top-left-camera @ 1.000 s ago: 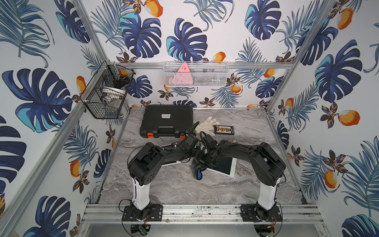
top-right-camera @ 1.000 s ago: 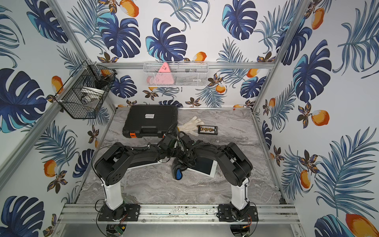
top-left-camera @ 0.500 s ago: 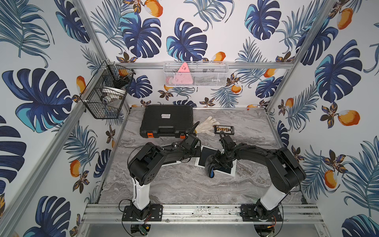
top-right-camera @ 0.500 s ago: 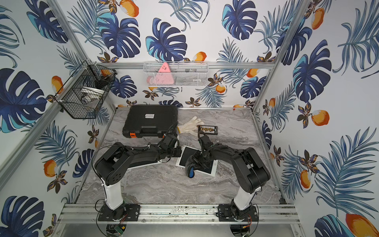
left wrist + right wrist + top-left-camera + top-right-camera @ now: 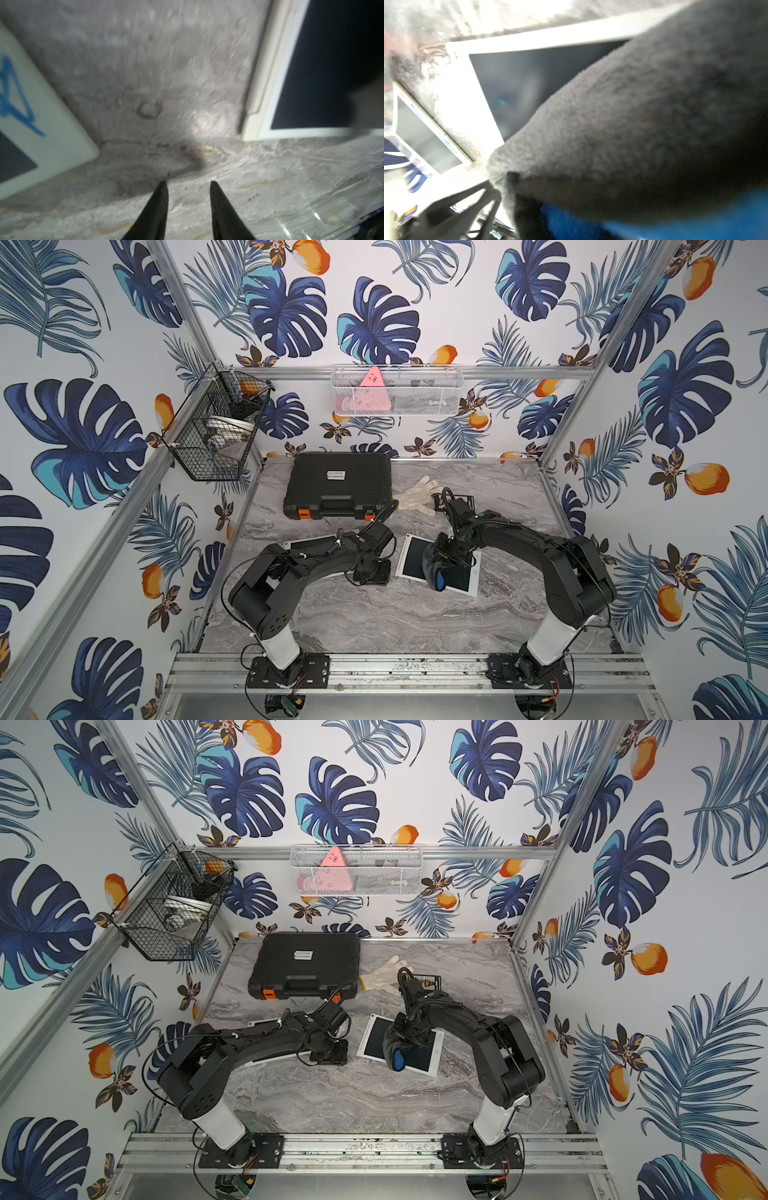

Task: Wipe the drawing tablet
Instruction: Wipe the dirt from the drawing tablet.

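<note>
The drawing tablet (image 5: 412, 560) (image 5: 375, 1038), white-framed with a dark screen, lies flat mid-table; its edge also shows in the left wrist view (image 5: 311, 72). A dark grey cloth (image 5: 432, 570) (image 5: 643, 124) with a blue patch rests on the screen. My right gripper (image 5: 451, 560) is shut on this cloth, which hides the jaws in the right wrist view. My left gripper (image 5: 188, 182) (image 5: 370, 570) hovers low over bare table just left of the tablet. It is open, with nothing between its fingers.
A second white tablet (image 5: 309, 540) (image 5: 31, 124) with blue scribbles lies under the left arm. Behind are a black tool case (image 5: 338, 485), a white glove (image 5: 415, 491) and a small black rack (image 5: 467, 502). A wire basket (image 5: 216, 427) hangs on the left wall.
My right gripper has dragged the cloth rightward across the tablet's screen. My left gripper has let go at the tablet's left edge, opened, and drawn back to the left.
</note>
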`<state>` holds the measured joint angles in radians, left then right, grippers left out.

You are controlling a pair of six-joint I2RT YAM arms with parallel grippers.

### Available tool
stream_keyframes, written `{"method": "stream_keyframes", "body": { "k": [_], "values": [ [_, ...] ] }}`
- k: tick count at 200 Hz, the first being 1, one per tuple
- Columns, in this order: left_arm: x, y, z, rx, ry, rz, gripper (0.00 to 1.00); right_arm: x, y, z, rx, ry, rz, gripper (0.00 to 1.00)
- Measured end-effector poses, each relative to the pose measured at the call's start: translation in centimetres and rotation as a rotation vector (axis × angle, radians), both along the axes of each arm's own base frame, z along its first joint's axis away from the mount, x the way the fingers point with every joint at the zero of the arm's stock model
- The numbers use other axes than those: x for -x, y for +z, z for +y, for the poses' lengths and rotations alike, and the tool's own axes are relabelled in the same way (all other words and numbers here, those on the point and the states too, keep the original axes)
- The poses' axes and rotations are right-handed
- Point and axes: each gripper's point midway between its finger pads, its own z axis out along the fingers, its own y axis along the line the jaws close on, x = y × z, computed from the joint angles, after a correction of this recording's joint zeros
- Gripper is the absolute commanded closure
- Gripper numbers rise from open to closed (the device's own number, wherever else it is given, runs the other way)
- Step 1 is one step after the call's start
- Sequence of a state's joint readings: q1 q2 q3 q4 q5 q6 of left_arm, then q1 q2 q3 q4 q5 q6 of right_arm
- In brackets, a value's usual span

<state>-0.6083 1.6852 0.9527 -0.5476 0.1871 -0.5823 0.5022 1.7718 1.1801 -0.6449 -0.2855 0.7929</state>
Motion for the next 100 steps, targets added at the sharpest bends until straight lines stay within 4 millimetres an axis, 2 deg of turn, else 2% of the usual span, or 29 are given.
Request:
{"method": "stream_keyframes", "body": {
  "k": [23,57,100],
  "values": [
    [0.9,0.2,-0.2,0.029,0.018,0.026,0.61,-1.7,0.5,2.2,0.033,0.082,-0.044,1.0],
    [-0.1,1.4,-1.6,0.084,0.034,0.007,0.6,-2.3,-1.2,4.7,0.091,0.178,-0.029,1.0],
    [-0.7,0.6,-2.5,0.11,0.077,0.026,0.56,-3.2,-2.8,7.2,0.128,0.243,-0.021,1.0]
  ]
}}
